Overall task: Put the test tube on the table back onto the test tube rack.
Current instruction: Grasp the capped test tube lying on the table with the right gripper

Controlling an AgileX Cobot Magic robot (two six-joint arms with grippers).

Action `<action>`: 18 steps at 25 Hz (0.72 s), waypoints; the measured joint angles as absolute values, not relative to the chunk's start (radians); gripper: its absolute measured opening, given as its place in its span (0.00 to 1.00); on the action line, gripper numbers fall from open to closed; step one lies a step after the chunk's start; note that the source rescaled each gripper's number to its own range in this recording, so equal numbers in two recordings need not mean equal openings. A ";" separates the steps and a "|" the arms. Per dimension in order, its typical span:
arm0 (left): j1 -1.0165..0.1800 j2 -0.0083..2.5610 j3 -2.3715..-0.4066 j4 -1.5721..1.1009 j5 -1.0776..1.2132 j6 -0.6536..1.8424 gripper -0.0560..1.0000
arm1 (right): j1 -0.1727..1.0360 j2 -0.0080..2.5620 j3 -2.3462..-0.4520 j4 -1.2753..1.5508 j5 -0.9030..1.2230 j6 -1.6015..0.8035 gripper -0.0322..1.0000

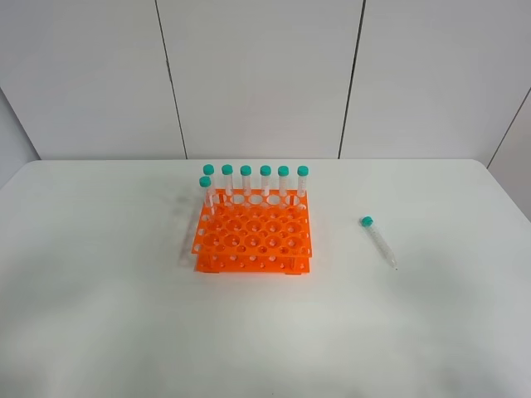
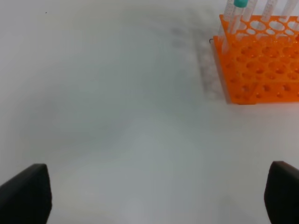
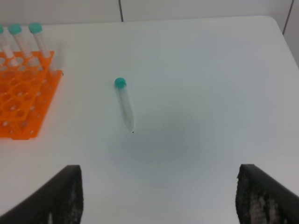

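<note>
A clear test tube (image 1: 378,241) with a teal cap lies flat on the white table (image 1: 99,315), to the right of the orange test tube rack (image 1: 252,237). Several identical capped tubes (image 1: 265,184) stand upright along the rack's back row. In the right wrist view the lying tube (image 3: 124,103) is ahead of my right gripper (image 3: 159,196), which is open and empty, well apart from it. My left gripper (image 2: 159,196) is open and empty over bare table, with the rack (image 2: 261,65) ahead and to one side. Neither gripper shows in the exterior high view.
A pale panelled wall (image 1: 257,75) stands behind the table's far edge. The rack's front rows of holes hold nothing. Bare tabletop surrounds the rack and the lying tube.
</note>
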State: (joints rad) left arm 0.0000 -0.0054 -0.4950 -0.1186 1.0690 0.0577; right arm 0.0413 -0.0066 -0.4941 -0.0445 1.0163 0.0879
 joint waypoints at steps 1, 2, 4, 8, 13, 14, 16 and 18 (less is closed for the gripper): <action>0.000 -0.005 -0.495 -0.119 1.069 0.058 1.00 | 0.041 -0.007 -0.494 -0.045 1.016 0.088 1.00; 0.000 -0.005 -0.495 -0.119 1.069 0.058 1.00 | 0.041 -0.007 -0.494 -0.045 1.016 0.088 1.00; 0.000 -0.005 -0.495 -0.119 1.069 0.058 1.00 | 0.041 -0.007 -0.494 -0.045 1.016 0.088 1.00; 0.000 -0.005 -0.495 -0.119 1.069 0.058 1.00 | 0.041 -0.007 -0.494 -0.045 1.016 0.088 1.00; 0.000 -0.005 -0.495 -0.119 1.069 0.058 1.00 | 0.041 -0.007 -0.532 -0.065 1.015 0.088 1.00; 0.000 -0.005 -0.495 -0.119 1.069 0.058 1.00 | 0.041 0.000 -0.548 -0.066 1.012 0.088 1.00; 0.000 -0.005 -0.495 -0.119 1.069 0.058 1.00 | 0.041 0.028 -0.588 -0.067 1.005 0.088 1.00; 0.000 -0.005 -0.495 -0.119 1.069 0.058 1.00 | 0.041 0.081 -0.632 -0.067 1.003 0.088 1.00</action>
State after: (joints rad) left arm 0.0000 -0.0054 -0.4950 -0.1186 1.0690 0.0577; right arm 0.0413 0.0807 -0.6322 -0.0671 1.0025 0.0879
